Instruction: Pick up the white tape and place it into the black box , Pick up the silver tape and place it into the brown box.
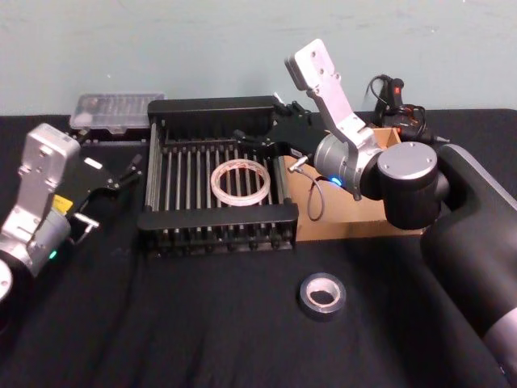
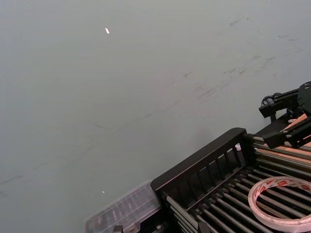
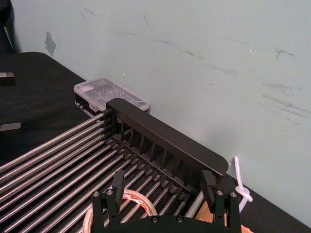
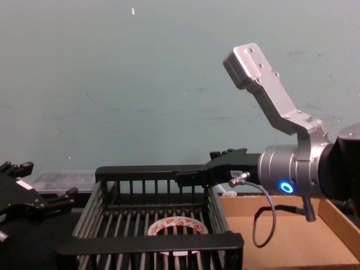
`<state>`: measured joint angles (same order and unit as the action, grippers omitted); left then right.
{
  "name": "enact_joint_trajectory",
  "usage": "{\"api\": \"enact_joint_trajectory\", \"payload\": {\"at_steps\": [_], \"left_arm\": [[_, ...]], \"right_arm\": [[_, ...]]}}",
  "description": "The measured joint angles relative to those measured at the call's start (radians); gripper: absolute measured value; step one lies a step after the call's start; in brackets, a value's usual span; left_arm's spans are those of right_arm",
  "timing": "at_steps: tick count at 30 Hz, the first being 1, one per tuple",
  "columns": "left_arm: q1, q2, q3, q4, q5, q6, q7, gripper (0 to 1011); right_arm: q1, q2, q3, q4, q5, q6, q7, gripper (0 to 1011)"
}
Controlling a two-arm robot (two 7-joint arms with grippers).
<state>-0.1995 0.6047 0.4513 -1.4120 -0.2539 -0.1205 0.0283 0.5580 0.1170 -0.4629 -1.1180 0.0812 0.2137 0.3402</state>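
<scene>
Black-clothed worktop (image 1: 242, 323), pale wall behind. White tape (image 1: 240, 181) flat in black box (image 1: 218, 217). Silver tape (image 1: 323, 295) on cloth, near brown box (image 1: 339, 212). Right tool (image 1: 257, 139) wide, empty, above crate; left tool (image 1: 129, 171) parked, spread. Next: pull back from crate toward silver roll.

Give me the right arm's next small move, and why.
Probably pull the right claw back out of the black box toward the silver tape: it is open and empty, the white tape lies inside, and the silver roll sits on the table.
</scene>
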Motion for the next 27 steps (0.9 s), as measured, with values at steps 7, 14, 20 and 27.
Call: {"api": "enact_joint_trajectory", "payload": {"at_steps": [7,14,20,27], "left_arm": [[0.0,0.0,0.0,0.0,0.0,0.0,0.0,1001],[0.0,0.0,0.0,0.0,0.0,0.0,0.0,1001],[0.0,0.0,0.0,0.0,0.0,0.0,0.0,1001],[0.0,0.0,0.0,0.0,0.0,0.0,0.0,1001]], "right_arm": [[0.0,0.0,0.0,0.0,0.0,0.0,0.0,1002],[-0.022,0.008,0.017,-0.038,0.009,0.004,0.001,1002],[-0.065,0.024,0.031,-0.111,0.023,0.024,0.001,1002],[-0.133,0.051,0.043,-0.211,0.033,0.035,-0.01,1002]]}}
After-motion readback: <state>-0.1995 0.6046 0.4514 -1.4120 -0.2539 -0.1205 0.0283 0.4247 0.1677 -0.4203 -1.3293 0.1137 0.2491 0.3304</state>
